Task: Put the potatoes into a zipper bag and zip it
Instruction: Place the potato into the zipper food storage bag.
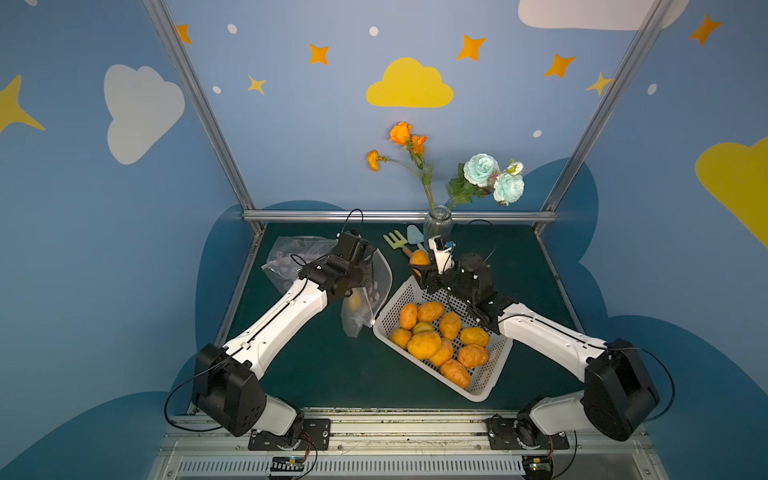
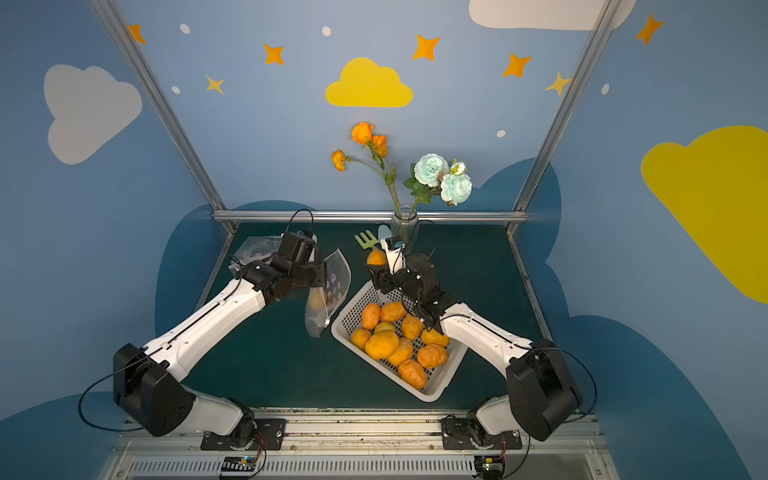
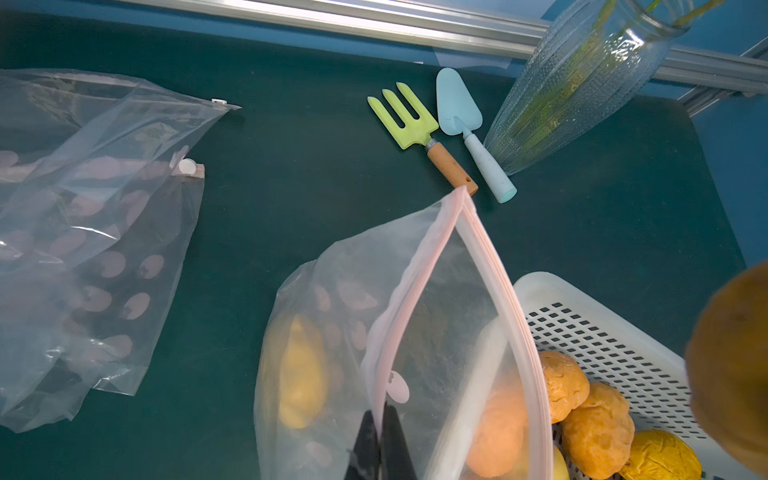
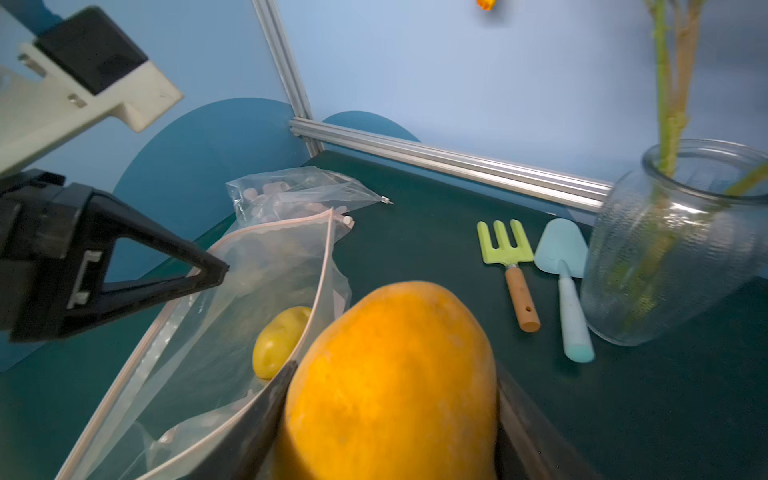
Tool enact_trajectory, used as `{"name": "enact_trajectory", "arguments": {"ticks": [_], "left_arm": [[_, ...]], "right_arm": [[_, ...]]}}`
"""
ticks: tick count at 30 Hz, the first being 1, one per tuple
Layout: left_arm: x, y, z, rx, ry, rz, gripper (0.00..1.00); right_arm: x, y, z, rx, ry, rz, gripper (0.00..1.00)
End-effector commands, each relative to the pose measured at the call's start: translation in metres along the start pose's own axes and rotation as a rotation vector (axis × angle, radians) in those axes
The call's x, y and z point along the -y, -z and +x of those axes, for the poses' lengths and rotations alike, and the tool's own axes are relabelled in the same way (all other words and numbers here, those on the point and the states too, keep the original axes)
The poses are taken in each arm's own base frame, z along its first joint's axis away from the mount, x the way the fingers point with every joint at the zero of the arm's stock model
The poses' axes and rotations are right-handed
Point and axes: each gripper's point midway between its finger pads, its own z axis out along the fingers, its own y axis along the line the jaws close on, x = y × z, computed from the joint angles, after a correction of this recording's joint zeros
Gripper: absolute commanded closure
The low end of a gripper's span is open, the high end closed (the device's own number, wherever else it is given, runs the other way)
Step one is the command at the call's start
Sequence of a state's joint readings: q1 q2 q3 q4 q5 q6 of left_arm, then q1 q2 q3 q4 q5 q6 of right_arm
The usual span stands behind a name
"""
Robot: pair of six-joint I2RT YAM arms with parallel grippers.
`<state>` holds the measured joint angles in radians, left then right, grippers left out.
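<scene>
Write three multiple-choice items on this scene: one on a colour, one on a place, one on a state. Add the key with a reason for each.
1. What colour is the basket?
A. Red
B. White
C. Black

2. Where does the green fork lie?
A. On the mat beside the blue trowel
B. In the basket
C. Under the basket

3. What is the right claw doing?
A. Standing open and empty
B. Gripping the fork
C. Closed on a mango

Key:
1 B: its perforated walls are white in both top views.
2 A: both wrist views show it flat on the mat next to the trowel.
3 C: the right wrist view shows an orange mango clamped in it.
</scene>
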<state>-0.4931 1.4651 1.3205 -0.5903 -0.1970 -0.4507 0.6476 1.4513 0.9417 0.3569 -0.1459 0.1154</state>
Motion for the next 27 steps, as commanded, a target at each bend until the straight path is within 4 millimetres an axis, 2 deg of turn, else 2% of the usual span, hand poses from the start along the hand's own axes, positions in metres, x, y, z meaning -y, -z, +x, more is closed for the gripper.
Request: {"name": "enact_trajectory", "arguments": {"ticks": [1,8,11,14,18,24,26,27], "left_arm": [[0.011,0.006,-0.011,0.028,-0.024,0.056,0.97],[0.012,0.002,-0.011,0.024,-0.02,0.06,0.97],[0.016,-0.001,-0.01,0.021,-0.016,0.077,0.97],[0.019,-0.003,-0.011,0.021,-0.012,0.092,0.97],[0.019,0.002,-0.016,0.046,-0.002,0.095,0.97],[0.016,0.016,-0.033,0.122,0.023,0.08,0.97],[0.018,0.019,-0.037,0.146,0.022,0.091,0.97],[0.019,0.021,-0.039,0.154,0.019,0.1,0.97]], "right_arm": [[-0.031,-0.005,-0.017,0.045,0.052,-0.179,0.78],[-0.045,-0.007,-0.035,0.066,-0.006,-0.26,0.78],[-0.047,-0.023,-0.042,0.047,-0.103,-0.275,0.79],[-0.061,-0.037,-0.044,0.01,-0.145,-0.36,0.82],[-0.059,-0.053,-0.037,-0.011,-0.203,-0.356,0.82],[-0.063,-0.072,-0.014,-0.064,-0.226,-0.342,0.77],[-0.061,-0.074,-0.008,-0.073,-0.218,-0.315,0.69],[-0.06,-0.074,-0.006,-0.074,-0.215,-0.302,0.61]]}}
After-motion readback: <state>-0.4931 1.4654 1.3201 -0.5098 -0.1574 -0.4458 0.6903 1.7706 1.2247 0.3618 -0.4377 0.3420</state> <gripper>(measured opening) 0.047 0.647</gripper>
